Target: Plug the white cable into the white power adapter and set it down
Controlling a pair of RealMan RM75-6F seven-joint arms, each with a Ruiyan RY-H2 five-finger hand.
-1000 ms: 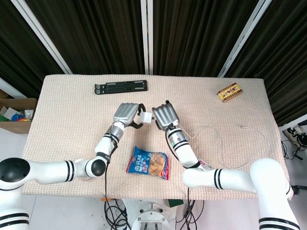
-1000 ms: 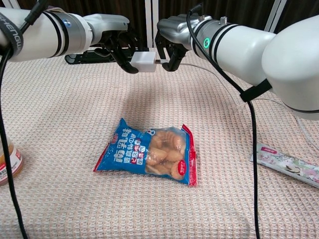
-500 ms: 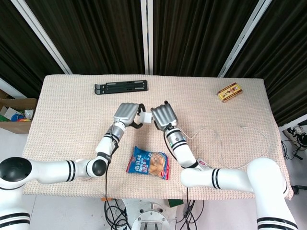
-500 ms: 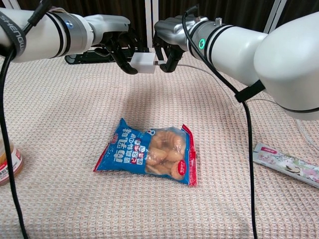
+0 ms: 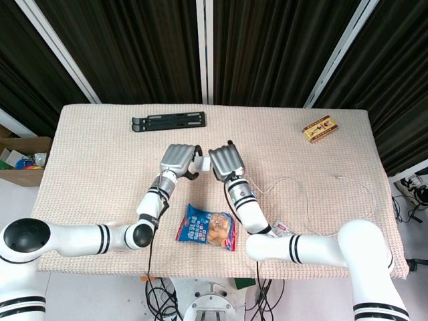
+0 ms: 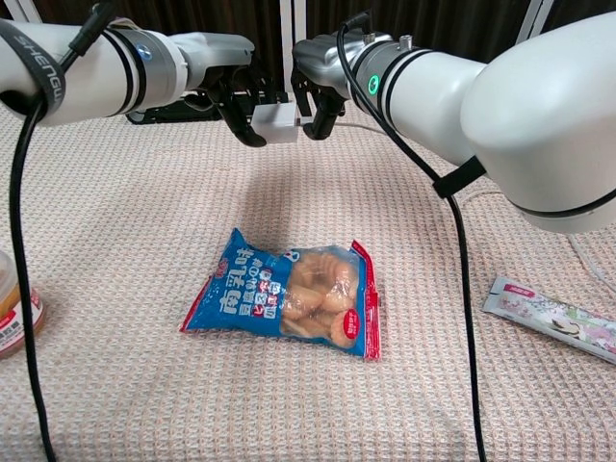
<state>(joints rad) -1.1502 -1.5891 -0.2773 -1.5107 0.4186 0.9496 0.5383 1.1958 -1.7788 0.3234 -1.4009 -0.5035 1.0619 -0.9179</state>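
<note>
My left hand (image 6: pixel 231 91) (image 5: pixel 177 160) holds the white power adapter (image 6: pixel 273 124) (image 5: pixel 199 162) up above the table, pinched in its fingers. My right hand (image 6: pixel 322 82) (image 5: pixel 225 162) is pressed against the adapter's right face and pinches the plug end of the white cable there; the plug itself is hidden between fingers and adapter. The white cable (image 5: pixel 309 206) trails from the right hand across the right half of the table and ends near the right edge (image 5: pixel 340 178).
A blue snack bag (image 6: pixel 284 294) (image 5: pixel 206 227) lies just below the hands. A black folded stand (image 5: pixel 169 122) sits at the back, a small yellow box (image 5: pixel 319 128) at back right. A flat sachet (image 6: pixel 553 319) lies front right, a jar (image 6: pixel 12 313) at far left.
The right hand has shifted slightly left and closer to the adapter; the short gap with the plug tip seen a second ago between right hand and adapter has closed.
</note>
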